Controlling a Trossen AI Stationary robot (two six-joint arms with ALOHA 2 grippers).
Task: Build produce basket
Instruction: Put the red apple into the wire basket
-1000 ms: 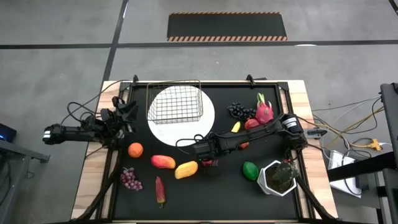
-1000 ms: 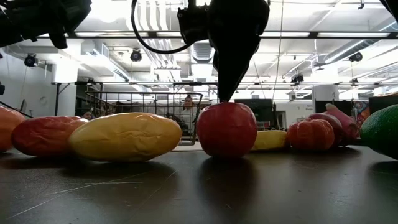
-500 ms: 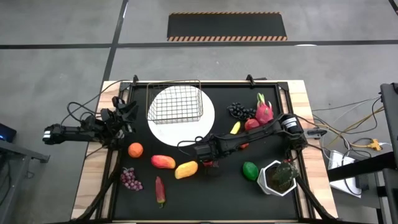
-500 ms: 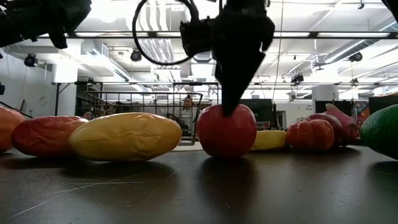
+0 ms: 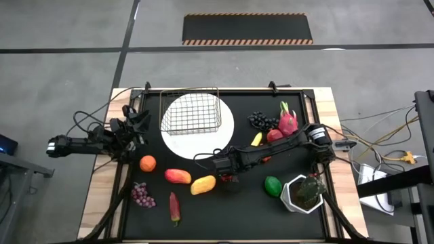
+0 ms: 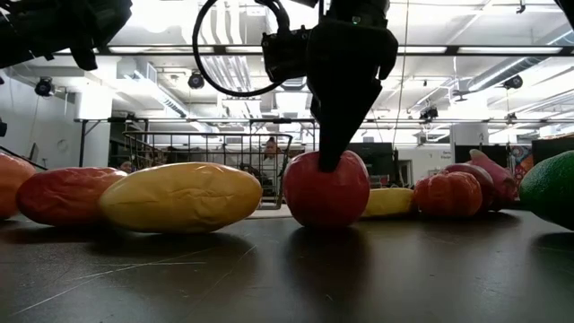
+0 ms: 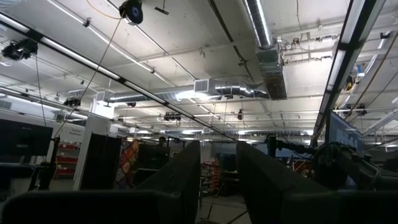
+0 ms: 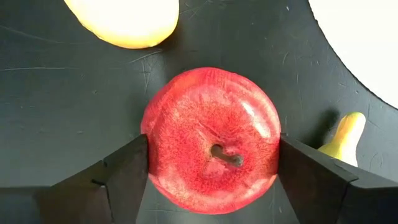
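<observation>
With red apple (image 8: 211, 143) right btwn fingers (image 8: 121, 174) of right gripper (image 8: 210, 163), both touching its sides, looks clamped on. Stem up. Basket (image 5: 190, 112) far side; left gripper (image 5: 139, 120) off at table edge, nearly shut.

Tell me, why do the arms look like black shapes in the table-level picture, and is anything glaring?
Low view: bright ceiling lights behind backlight the right gripper, leaving it a silhouette over the apple. Right wrist view: a soft highlight glares on the apple's skin. High view: even light, faint shadows.
</observation>
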